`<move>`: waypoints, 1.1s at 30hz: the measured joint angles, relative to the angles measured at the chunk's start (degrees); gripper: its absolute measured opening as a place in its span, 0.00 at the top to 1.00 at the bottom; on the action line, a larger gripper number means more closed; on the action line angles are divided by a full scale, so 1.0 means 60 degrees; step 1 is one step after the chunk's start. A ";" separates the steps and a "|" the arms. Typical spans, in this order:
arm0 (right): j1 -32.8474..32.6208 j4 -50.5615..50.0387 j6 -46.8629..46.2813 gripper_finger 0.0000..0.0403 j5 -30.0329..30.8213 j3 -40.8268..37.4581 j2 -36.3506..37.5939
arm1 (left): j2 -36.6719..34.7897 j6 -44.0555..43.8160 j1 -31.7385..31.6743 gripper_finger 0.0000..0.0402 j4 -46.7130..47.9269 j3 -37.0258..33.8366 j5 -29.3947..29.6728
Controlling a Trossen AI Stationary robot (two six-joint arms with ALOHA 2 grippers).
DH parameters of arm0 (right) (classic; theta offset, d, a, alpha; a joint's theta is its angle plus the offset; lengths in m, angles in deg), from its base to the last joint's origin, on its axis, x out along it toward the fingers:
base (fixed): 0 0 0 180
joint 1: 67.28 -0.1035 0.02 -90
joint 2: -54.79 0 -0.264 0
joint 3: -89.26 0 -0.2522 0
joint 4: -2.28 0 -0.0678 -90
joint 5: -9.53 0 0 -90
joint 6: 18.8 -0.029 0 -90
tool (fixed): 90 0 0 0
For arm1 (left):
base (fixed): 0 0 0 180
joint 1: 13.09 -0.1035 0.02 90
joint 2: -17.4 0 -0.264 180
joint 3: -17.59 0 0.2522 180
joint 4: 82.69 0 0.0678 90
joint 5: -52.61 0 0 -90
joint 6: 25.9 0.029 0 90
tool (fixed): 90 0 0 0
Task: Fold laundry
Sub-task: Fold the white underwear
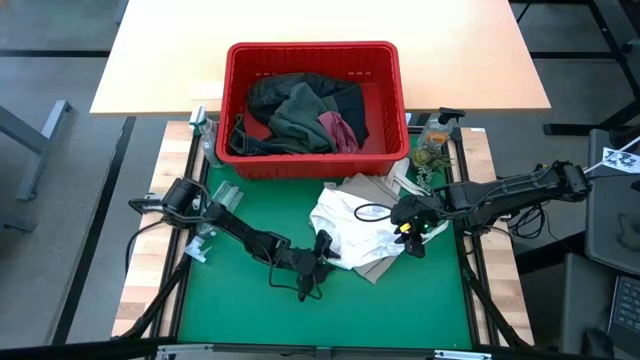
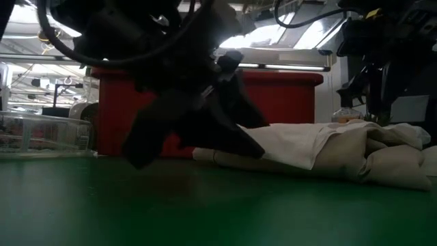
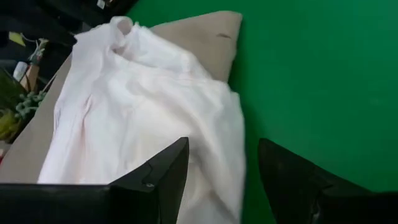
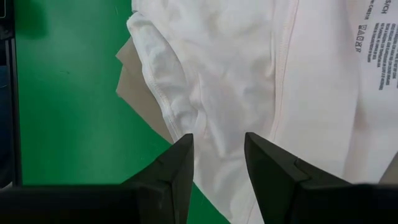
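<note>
The crumpled white cotton garment [image 1: 355, 228] is flanked across its width: the spread left claw [image 1: 322, 250] at one edge, the spread, empty right claw [image 1: 408, 222] opposite.

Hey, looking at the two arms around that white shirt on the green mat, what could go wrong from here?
1. The white cotton shirt lies bunched on a tan garment; a grab may lift both layers.
2. The left gripper, jaws open at the shirt's edge, may catch only a thin fold that slips out.
3. The right gripper, jaws open over the shirt, works near a clear plastic bottle that an arm swing might topple.
</note>
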 joint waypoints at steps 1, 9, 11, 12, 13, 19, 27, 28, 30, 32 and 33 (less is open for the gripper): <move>0.0000 0.0000 -0.0002 0.65 0.0000 0.0000 0.0000 | 0.0000 -0.0025 -0.0033 0.53 -0.0013 0.0000 0.0001; 0.0000 -0.0002 0.0000 0.65 0.0000 0.0000 0.0000 | 0.0000 -0.0192 -0.0125 0.68 -0.0159 0.0000 -0.0004; 0.0000 0.0000 0.0000 0.65 0.0000 0.0000 0.0000 | -0.0039 -0.0535 -0.0100 0.74 -0.0290 0.0000 -0.0004; 0.0000 -0.0004 0.0000 0.65 0.0000 0.0000 0.0000 | -0.0065 -0.0777 -0.0096 0.78 -0.0379 0.0000 -0.0014; 0.0000 -0.0002 0.0000 0.65 0.0000 0.0000 0.0000 | -0.0084 -0.1041 -0.0096 0.81 -0.0526 0.0005 -0.0048; 0.0000 -0.0007 0.0000 0.65 -0.0040 0.0000 0.0000 | -0.0091 -0.2609 -0.0156 0.98 -0.0947 0.0011 -0.0069; 0.0000 -0.0053 -0.0001 0.65 -0.0098 0.0078 0.0000 | -0.0654 -0.4046 -0.0538 0.99 -0.1339 0.0011 -0.0111; 0.0000 -0.0076 0.0000 0.65 -0.0100 0.0159 0.0000 | -0.0736 -0.4147 -0.0632 0.99 -0.1322 0.0011 -0.0113; 0.0000 -0.0091 0.0000 0.65 -0.0102 0.0364 0.0000 | -0.0892 -0.4278 -0.0852 0.99 -0.1281 0.0011 -0.0156; 0.0000 -0.0080 0.0004 0.65 -0.0098 0.0628 0.0000 | -0.1027 -0.4489 -0.1127 0.99 -0.1313 0.0011 -0.0253; 0.0000 -0.0080 0.0053 0.65 -0.0074 0.0758 0.0000 | -0.1045 -0.4647 -0.1266 0.99 -0.1349 0.0011 -0.0282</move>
